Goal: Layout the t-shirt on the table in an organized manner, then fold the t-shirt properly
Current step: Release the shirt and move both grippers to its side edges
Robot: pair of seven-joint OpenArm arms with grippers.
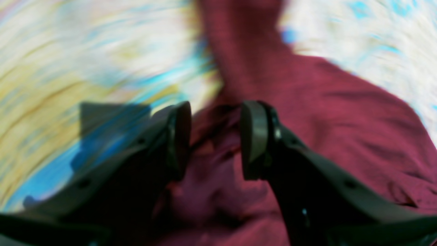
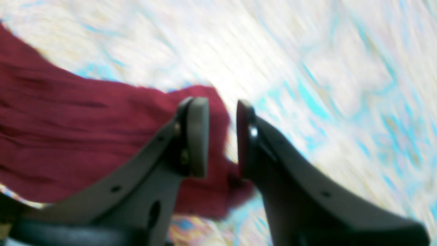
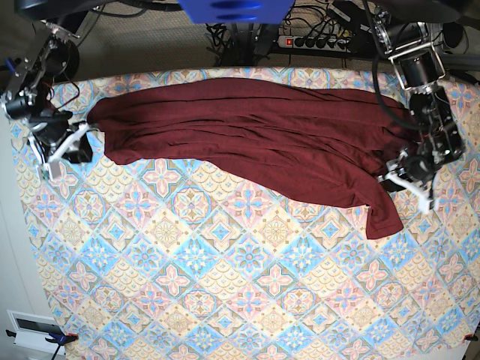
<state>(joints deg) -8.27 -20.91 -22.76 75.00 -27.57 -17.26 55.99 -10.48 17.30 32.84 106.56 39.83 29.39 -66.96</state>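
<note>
One t-shirt (image 3: pixel 255 139) lies stretched in a long, rumpled band across the far half of the counter (image 3: pixel 225 285), running from the right arm's side to the left arm's side, with one end drooping toward the near edge by the left arm. It is not yet flat: heavy creases run its whole length and the garment looks bunched lengthwise rather than spread, so sleeves and hem cannot be told apart.

The right gripper (image 2: pixel 222 136) sits at the narrow tip of the cloth; its jaws stand a little apart, with only the very edge of the fabric between or behind them, and nothing looks pinched. The left gripper (image 1: pixel 215 140) hangs over a thicker heap of maroon fabric, jaws parted wider, cloth beneath and between them but not clamped. Both wrist views are smeared, so whether the pads touch the fabric I cannot tell.

The main risk, as I judge it, is a poor regrip. At the right end, so little cloth lies near the jaws that a close could miss or catch a single thin edge that slips out under tension. At the left end, closing into the heap could seize several layers at once, locking the creases in. An uneven pull from the two ends would drag the band sideways, or off the far edge it lies near.
</note>
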